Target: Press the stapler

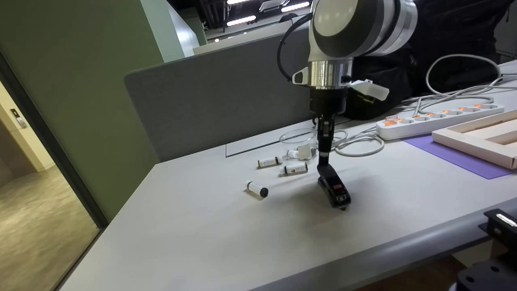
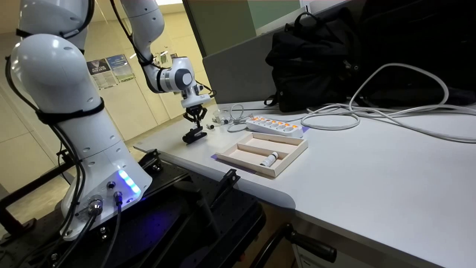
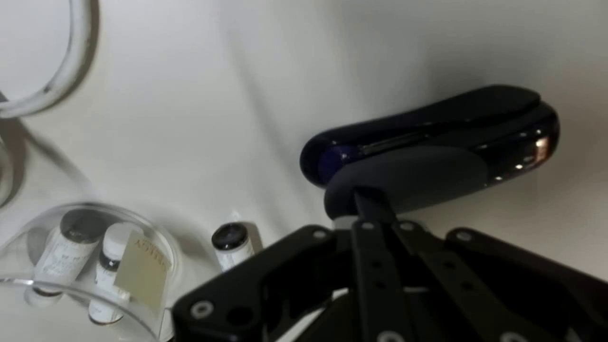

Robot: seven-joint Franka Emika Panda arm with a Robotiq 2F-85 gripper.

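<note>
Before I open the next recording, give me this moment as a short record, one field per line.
Stapler: black, on the table
Gripper: shut, appears to touch the stapler's top
Pressed down: cannot tell from these views
Bottles: several lying near the clear cup
Wooden tray: a small bottle inside
Power strip: white, beside the tray
Backpack: black, on the table

Looks like an office, part robot lab. Has a grey desk divider [image 1: 226, 97] along the back of a white bench [image 1: 181, 242], strip lights [image 1: 241, 20] overhead, and posters [image 2: 119, 69] on a pale wall [image 2: 126, 106]. Holds desk things: a black stapler [image 1: 334, 188], a multi-socket power strip [image 1: 440, 121], loose white cable [image 3: 76, 52], and a black backpack [image 2: 312, 63] (standing in front of the divider). Leans toward lab with a white robot arm [image 2: 67, 93] on a black stand [image 2: 167, 223].
</note>
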